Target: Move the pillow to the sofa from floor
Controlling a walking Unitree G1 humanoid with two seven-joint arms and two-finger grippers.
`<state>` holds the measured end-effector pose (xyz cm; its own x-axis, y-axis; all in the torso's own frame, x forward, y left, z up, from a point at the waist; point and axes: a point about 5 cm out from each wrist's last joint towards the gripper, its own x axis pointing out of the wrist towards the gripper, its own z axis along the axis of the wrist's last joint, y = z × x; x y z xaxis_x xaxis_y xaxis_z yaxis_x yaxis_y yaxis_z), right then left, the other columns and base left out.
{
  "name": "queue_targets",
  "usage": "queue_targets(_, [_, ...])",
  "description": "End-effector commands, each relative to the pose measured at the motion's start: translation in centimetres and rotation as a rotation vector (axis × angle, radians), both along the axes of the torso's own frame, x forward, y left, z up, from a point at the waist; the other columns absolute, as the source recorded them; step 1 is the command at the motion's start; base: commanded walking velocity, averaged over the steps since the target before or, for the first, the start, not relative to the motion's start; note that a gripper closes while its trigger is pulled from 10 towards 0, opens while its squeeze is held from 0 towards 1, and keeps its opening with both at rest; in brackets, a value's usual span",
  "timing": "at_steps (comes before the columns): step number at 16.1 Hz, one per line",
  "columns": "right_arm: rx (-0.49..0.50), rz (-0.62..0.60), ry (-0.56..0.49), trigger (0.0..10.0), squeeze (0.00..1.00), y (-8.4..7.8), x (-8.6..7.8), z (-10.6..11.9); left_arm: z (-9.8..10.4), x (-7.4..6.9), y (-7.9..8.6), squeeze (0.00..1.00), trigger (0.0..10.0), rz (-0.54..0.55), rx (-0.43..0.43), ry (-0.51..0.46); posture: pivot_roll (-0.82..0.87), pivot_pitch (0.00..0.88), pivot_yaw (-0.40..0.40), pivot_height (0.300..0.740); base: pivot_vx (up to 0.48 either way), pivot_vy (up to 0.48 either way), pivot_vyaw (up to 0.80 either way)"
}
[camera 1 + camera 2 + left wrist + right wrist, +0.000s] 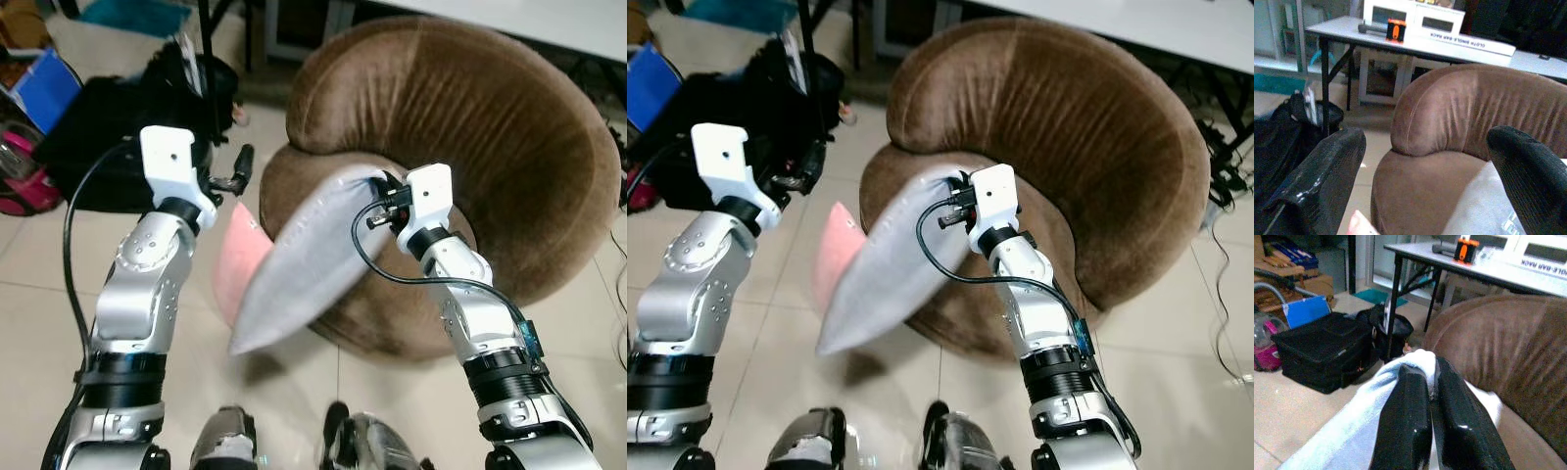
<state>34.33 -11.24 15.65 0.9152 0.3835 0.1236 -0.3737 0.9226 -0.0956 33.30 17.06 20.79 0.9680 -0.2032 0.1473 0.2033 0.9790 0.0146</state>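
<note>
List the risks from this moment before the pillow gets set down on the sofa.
The right gripper pinches only a corner of the grey pillow, so it may slip. Most of the pillow hangs past the brown sofa edge and may slide to the floor on release. The open left gripper gives no support.

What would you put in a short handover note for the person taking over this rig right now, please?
Right gripper: shut on a corner of the grey pillow, over the brown sofa seat.
Left gripper: open, holding nothing, raised beside the sofa.
Pillow: off the floor, top corner at the seat, the rest hanging down over the sofa's front edge. Something pink shows behind it.
Done: pick-up and carry.
Left: bring the pillow fully onto the seat, release.
</note>
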Motion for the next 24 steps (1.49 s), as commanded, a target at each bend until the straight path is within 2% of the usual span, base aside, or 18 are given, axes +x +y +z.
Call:
queue_targets(1, [0.012, -0.037, -0.054, 10.0, 0.0, -1.0, 0.1, 0.8, -0.3, 0.2, -0.4, 0.0, 10.0, -0.015, 0.018, 0.007, 0.26, 0.093, -0.115, 0.74, 0.0, 0.0, 0.0])
queue_targets(4, [-0.001, -0.037, -0.028, 10.0, 0.0, -0.7, 0.0, -0.1, -1.7, 0.1, -0.3, 0.0, 10.0, -0.015, 0.02, 0.056, 0.24, 0.103, -0.106, 0.74, 0.0, 0.0, 0.0])
queue_targets(7, [0.003, -0.064, 0.016, 10.0, 0.0, -1.3, -0.8, -1.7, -3.8, -0.8, 0.3, 0.0, 10.0, 0.016, 0.003, 0.097, 0.24, 0.114, -0.111, 0.74, 0.0, 0.0, 0.0])
queue_targets(9, [0.006, -0.063, 0.022, 10.0, 0.0, -1.2, -1.2, -2.1, -4.7, -1.2, 0.7, 0.0, 10.0, 0.046, -0.044, 0.121, 0.24, 0.125, -0.112, 0.74, 0.0, 0.0, 0.0])
queue_targets(11, [0.007, -0.055, 0.024, 10.0, 0.0, -0.9, -1.5, -2.3, -5.3, -1.4, -0.1, 0.0, 10.0, 0.025, -0.048, 0.14, 0.23, 0.132, -0.109, 0.74, 0.0, 0.0, 0.0])
queue_targets(18, [0.01, -0.085, 0.028, 10.0, 0.0, -1.3, -2.0, -2.5, -5.5, -1.0, -1.6, 0.0, 10.0, -0.03, -0.08, 0.161, 0.18, 0.132, -0.093, 0.74, 0.0, 0.0, 0.0])
queue_targets(24, [0.008, -0.094, 0.019, 10.0, 0.0, -1.2, -1.8, -2.1, -4.8, -0.3, -1.6, 0.0, 10.0, -0.035, -0.074, 0.14, 0.18, 0.136, -0.095, 0.74, 0.0, 0.0, 0.0])
